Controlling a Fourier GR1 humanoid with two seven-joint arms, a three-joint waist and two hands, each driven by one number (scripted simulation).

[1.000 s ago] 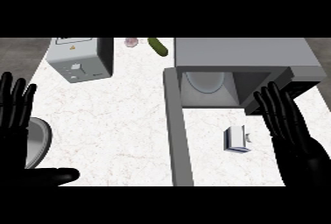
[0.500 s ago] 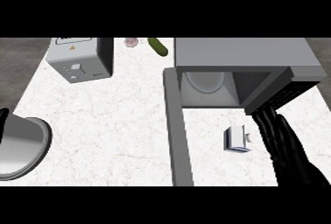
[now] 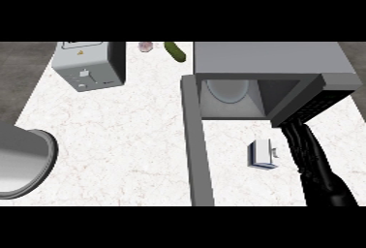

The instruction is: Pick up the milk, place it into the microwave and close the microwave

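The milk (image 3: 262, 154), a small white and blue carton, sits on the counter in front of the open microwave (image 3: 271, 63). The microwave's cavity faces me, and its door (image 3: 199, 155) swings out as a long grey bar left of the milk. My right hand (image 3: 309, 154) is open and turned edge-on, fingers straight and pointing toward the microwave's front right corner. It is just right of the milk with a small gap between them. My left hand does not show.
A grey toaster (image 3: 89, 68) stands at the back left. A green cucumber (image 3: 175, 52) and a small pink item (image 3: 145, 46) lie at the back edge. A large round metal bowl (image 3: 22, 162) sits at the counter's left edge.
My left hand has dropped out of view at the left. My right hand has turned from palm-flat to edge-on and shifted closer to the milk. The milk has not moved.
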